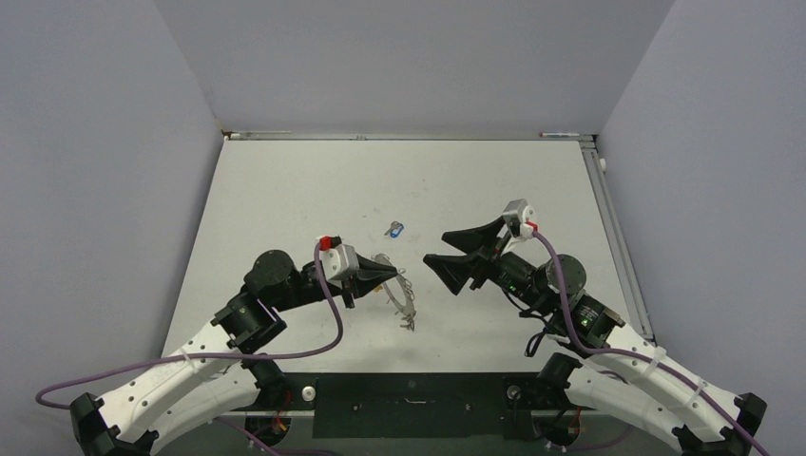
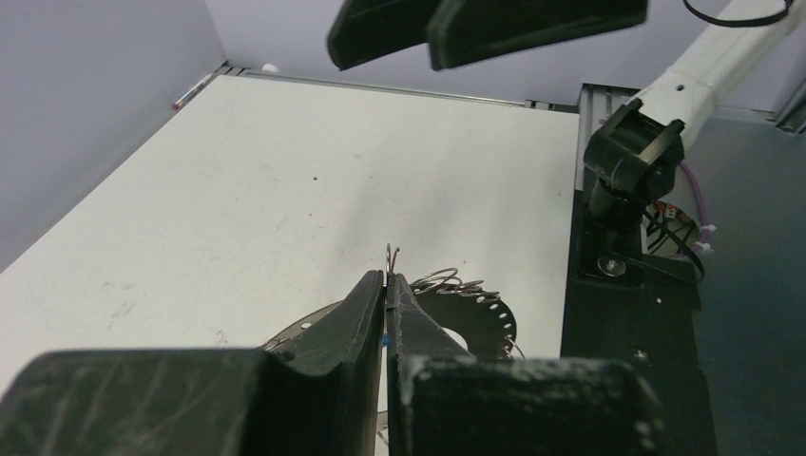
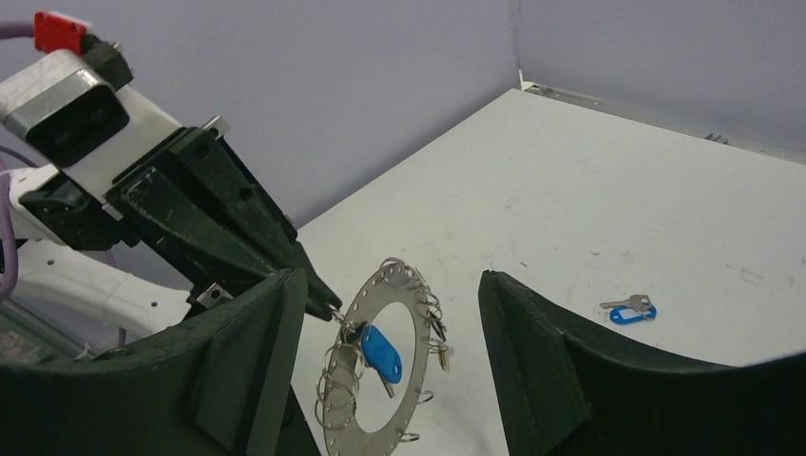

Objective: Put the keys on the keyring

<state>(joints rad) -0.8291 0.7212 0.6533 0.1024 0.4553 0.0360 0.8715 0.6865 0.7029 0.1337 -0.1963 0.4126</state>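
Keyring (image 3: pixel 411 328), flat silvery perforated hoop, upright, blue-tagged key (image 3: pixel 380 351) hanging on it, clamped in left claw (image 1: pixel 394 275), right claw (image 1: pixel 435 248) apart.

I worked over a white table (image 1: pixel 285 190) whose matte top carried faint scuffs and a few dark specks; plain grey-lilac panels closed it in, a left wall (image 1: pixel 95 171), a back wall (image 1: pixel 409 66) and a right wall (image 1: pixel 713 171), each meeting the tabletop at its edge. A thin metal strip (image 1: pixel 409 137) ran along the far edge and a pale rail (image 1: pixel 613 228) ran down the right side; a black plate (image 1: pixel 409 404) lay across the near edge. The light was soft and even; the shadows on the top were faint and blurred.
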